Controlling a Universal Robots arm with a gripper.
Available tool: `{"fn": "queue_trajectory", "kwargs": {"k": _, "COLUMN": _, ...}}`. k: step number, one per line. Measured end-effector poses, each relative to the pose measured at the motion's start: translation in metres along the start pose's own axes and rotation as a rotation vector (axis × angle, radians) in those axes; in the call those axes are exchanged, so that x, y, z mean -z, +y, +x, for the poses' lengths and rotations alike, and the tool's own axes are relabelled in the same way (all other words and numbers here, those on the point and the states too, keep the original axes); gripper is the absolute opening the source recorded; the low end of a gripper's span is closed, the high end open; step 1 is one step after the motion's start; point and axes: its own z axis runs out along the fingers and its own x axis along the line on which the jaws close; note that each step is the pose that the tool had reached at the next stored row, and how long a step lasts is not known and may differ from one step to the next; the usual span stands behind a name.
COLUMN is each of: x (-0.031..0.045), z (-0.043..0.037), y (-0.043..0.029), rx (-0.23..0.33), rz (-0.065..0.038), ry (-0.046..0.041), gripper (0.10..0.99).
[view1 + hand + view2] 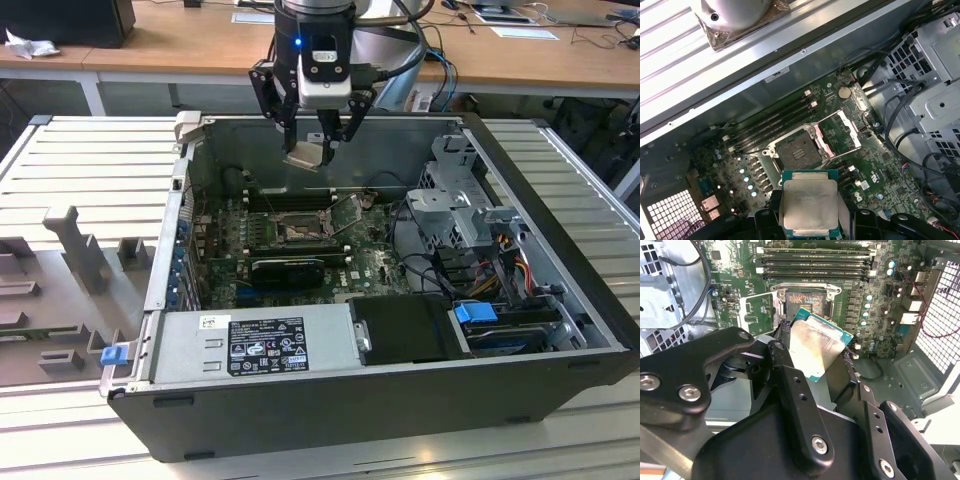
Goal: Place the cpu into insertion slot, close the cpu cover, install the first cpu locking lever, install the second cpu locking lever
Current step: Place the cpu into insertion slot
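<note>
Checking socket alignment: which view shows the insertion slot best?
First wrist view: the insertion slot is whole and unobstructed. In the second wrist view the cpu covers part of it; the exterior view shows it far off, oblique.

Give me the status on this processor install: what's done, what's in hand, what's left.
Done: the gripper is shut on the chip and holds it above the open case. In hand: the chip hangs over the board near the socket but is not yet in it, and the contact field lies bare. Left: seating the chip, closing the cover, which stands swung open beside the socket, and both levers.
</note>
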Motion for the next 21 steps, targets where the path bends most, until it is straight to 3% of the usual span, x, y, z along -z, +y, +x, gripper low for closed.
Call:
{"fn": "queue_trajectory", "kwargs": {"k": 12, "x": -0.0009, "z": 0.0000, "y": -0.0001, "rx": -0.036, "rz": -0.001, "ry": -0.0033, "gripper": 0.525}}
{"fn": "queue_trajectory", "kwargs": {"k": 21, "x": -0.0026, "z": 0.0000, "y": -0.0002, "rx": -0.135, "rz": -0.002, "ry": -0.0121, "gripper": 0.525}}
